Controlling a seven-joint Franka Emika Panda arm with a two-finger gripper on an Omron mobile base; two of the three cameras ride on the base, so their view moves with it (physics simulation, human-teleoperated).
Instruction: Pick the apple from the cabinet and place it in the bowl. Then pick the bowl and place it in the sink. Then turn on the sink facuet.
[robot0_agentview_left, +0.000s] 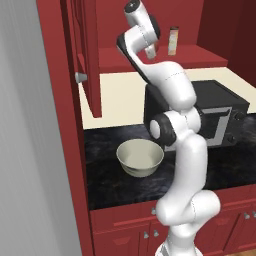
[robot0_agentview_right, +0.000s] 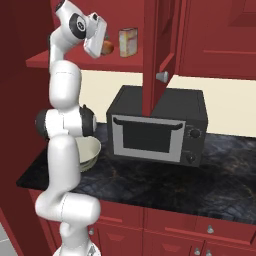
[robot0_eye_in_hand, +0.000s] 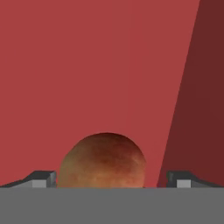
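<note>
The red-orange apple (robot0_eye_in_hand: 103, 159) lies on the shelf of the dark red cabinet (robot0_agentview_right: 75, 60), whose door (robot0_agentview_left: 85, 50) stands open. My gripper (robot0_eye_in_hand: 111, 178) is open, and the apple sits low between its two fingertips (robot0_eye_in_hand: 43, 178), with space on both sides. In the right base view the gripper (robot0_agentview_right: 103, 44) is raised to the shelf with the apple (robot0_agentview_right: 107, 47) just at its tips. The pale bowl (robot0_agentview_left: 142, 167) stands below on the black counter, beside my arm, and also shows in the right base view (robot0_agentview_right: 92, 155). The sink and sink facuet are out of view.
A tall pale box (robot0_agentview_right: 128, 41) stands on the shelf right of the apple. A black microwave (robot0_agentview_right: 157, 125) sits on the counter (robot0_agentview_right: 150, 185) beside the bowl. The open cabinet door (robot0_agentview_right: 157, 50) hangs in front of the microwave. Red base cupboards (robot0_agentview_left: 125, 230) run below the counter.
</note>
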